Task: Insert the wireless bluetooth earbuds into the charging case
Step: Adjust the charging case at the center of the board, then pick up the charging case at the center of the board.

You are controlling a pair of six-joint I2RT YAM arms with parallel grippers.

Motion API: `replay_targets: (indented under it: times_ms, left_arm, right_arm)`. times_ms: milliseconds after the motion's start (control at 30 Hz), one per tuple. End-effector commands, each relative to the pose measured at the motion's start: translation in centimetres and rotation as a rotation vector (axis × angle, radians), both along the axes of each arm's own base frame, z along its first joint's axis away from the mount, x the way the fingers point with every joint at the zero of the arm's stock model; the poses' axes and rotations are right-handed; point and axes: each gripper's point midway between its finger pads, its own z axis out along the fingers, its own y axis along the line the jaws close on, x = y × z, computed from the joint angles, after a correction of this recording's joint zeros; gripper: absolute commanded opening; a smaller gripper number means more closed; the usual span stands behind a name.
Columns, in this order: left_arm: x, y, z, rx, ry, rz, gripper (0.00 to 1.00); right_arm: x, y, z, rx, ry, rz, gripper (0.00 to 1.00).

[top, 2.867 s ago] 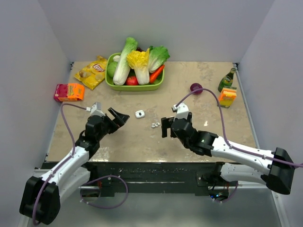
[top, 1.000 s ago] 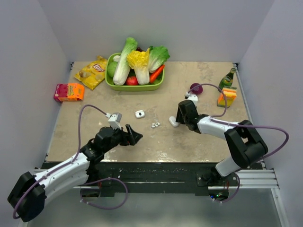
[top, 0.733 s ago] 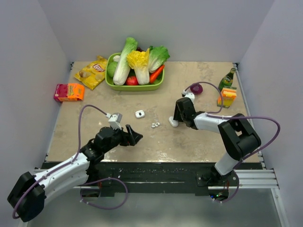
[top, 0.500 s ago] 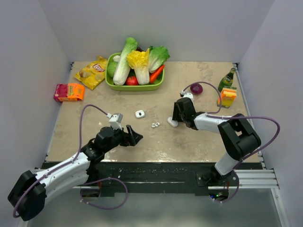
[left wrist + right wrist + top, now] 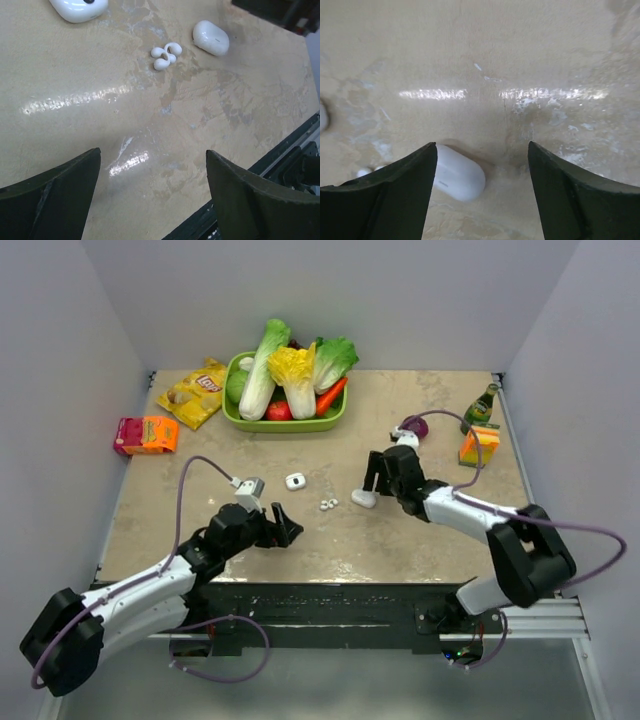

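Observation:
Two tiny white earbuds [image 5: 327,504] lie together mid-table; they also show in the left wrist view [image 5: 166,54] and at the right wrist view's left edge [image 5: 367,171]. A shut white pebble-like charging case [image 5: 362,499] lies just right of them [image 5: 211,37]. My right gripper [image 5: 370,483] is open above it; the case [image 5: 457,178] lies on the table between the jaws, by the left finger [image 5: 395,195]. My left gripper [image 5: 283,528] is open and empty, low over bare table [image 5: 152,155] in front of the earbuds.
A second white rounded piece with dark spots [image 5: 295,481] lies left of the earbuds [image 5: 80,7]. A green basket [image 5: 235,416] of vegetables stands at the back, with a chip bag [image 5: 195,392], an orange-pink box [image 5: 146,434], a purple thing [image 5: 414,426], a bottle [image 5: 481,406] and an orange carton [image 5: 480,445].
My right arm has unfolded and its gripper has shifted slightly right above the white case, which stays put. My left gripper has edged slightly down and right.

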Motion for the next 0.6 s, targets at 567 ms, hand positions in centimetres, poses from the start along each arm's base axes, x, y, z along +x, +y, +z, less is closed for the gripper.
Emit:
replay_targets:
  times_ms: [567]
  left_arm:
    - [9.6,-14.8,1.3,0.449,-0.064,0.040,0.98]
  right_arm:
    - [-7.8,-5.7,19.9,0.176,-0.387,-0.056,0.82]
